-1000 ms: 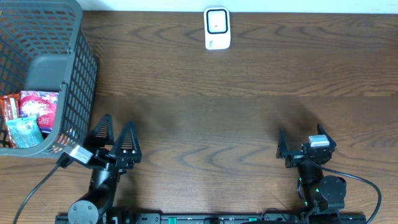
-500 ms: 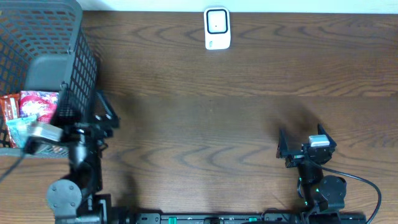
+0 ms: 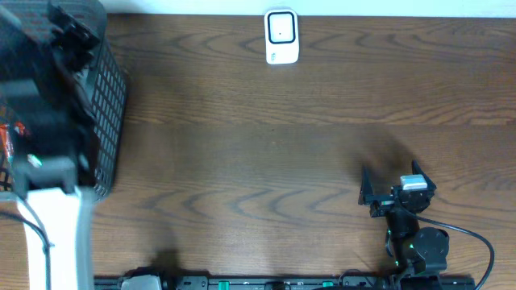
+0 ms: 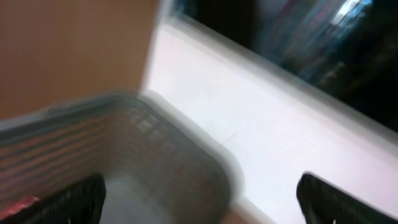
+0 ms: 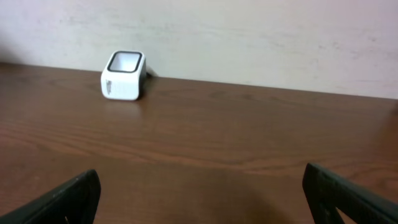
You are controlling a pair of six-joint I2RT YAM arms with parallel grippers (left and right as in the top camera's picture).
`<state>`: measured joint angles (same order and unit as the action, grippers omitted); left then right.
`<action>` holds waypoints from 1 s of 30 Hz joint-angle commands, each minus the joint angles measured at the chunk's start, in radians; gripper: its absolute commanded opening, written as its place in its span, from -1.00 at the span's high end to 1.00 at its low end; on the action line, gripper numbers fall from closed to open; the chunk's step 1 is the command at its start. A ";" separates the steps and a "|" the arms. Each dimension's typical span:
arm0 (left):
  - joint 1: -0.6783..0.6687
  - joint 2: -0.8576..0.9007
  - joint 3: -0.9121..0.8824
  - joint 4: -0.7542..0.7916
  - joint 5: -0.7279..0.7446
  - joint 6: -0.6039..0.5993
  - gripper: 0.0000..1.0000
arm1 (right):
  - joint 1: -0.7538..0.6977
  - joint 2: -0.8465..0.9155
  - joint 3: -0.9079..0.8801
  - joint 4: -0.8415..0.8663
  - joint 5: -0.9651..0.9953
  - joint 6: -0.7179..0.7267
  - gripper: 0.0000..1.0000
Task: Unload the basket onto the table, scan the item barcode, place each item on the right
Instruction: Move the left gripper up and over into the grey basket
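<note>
The basket (image 3: 110,101) stands at the table's (image 3: 266,161) left edge, the scanner (image 3: 281,36) at its far edge.

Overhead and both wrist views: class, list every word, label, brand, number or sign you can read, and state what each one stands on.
No text can be read in any view.
White box-shaped barcode scanner: no legible marking, overhead or from the right wrist.
Red packet in the dark plastic mesh basket: mostly hidden, print too small to read.
Left wrist view: blurred throughout.
</note>
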<state>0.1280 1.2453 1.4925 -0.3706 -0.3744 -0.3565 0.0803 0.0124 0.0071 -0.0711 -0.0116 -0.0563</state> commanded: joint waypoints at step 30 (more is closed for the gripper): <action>0.410 0.632 0.488 -0.899 0.199 0.241 -0.96 | -0.010 -0.006 -0.002 -0.004 0.002 -0.008 -0.98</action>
<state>0.5613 1.8172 1.9697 -1.2579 -0.1627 -0.1692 0.0803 0.0120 0.0071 -0.0708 -0.0116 -0.0563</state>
